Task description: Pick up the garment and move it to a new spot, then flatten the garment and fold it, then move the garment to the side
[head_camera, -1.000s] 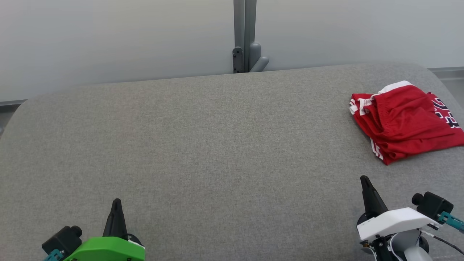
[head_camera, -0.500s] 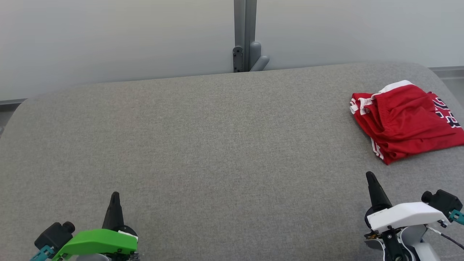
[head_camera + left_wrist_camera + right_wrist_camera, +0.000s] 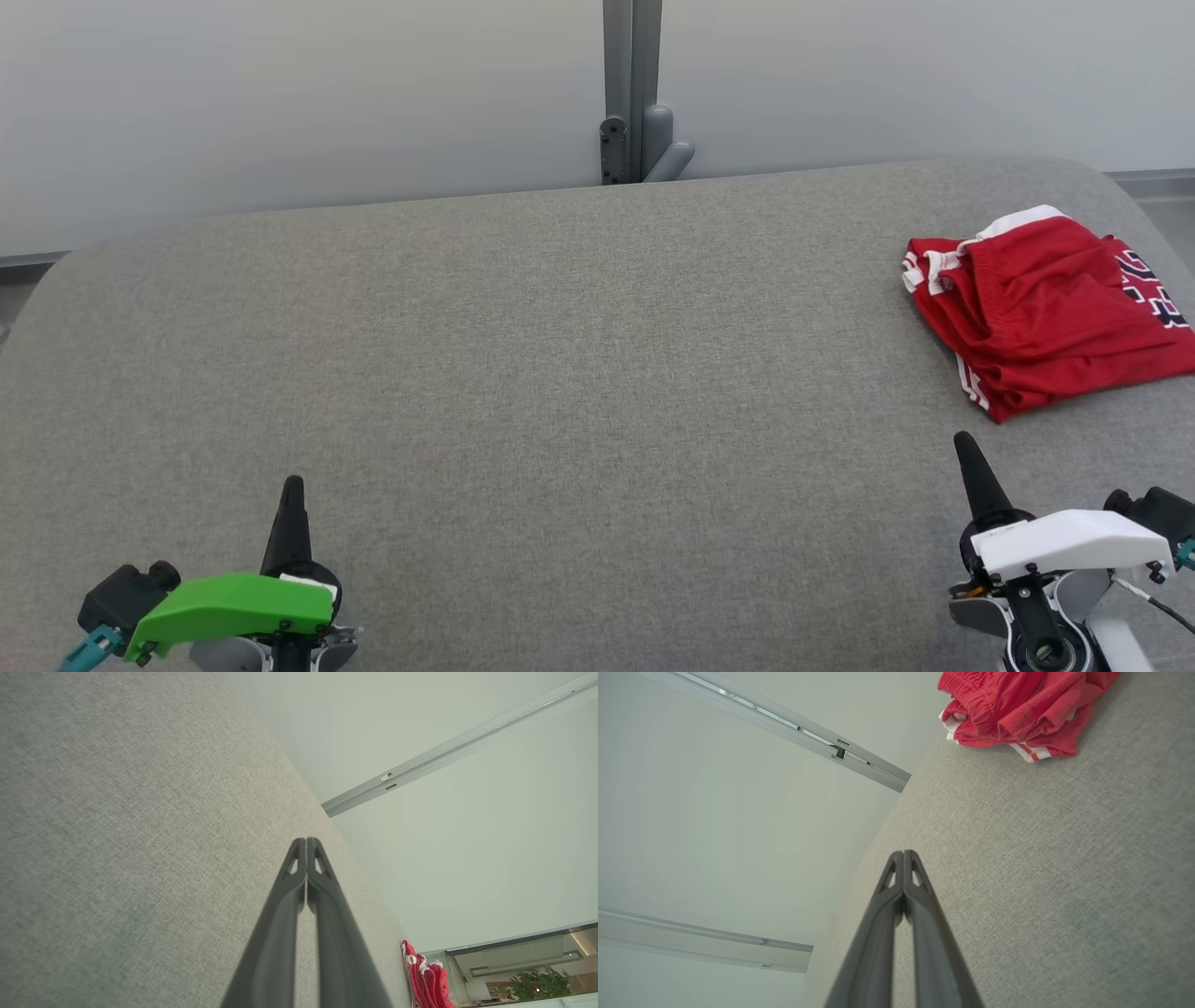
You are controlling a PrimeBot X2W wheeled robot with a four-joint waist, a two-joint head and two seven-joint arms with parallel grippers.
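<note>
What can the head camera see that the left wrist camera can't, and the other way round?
Head view extra: the right gripper, shut, and dark lettering on the garment. Left wrist view extra: a green plant in the far corner. Shared: the red garment, the grey cushion and the shut left gripper.

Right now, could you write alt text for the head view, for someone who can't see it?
A bunched red garment lies at the far right of a grey fabric surface. The left gripper and right gripper, both shut, sit at the lower corners, holding nothing.
</note>
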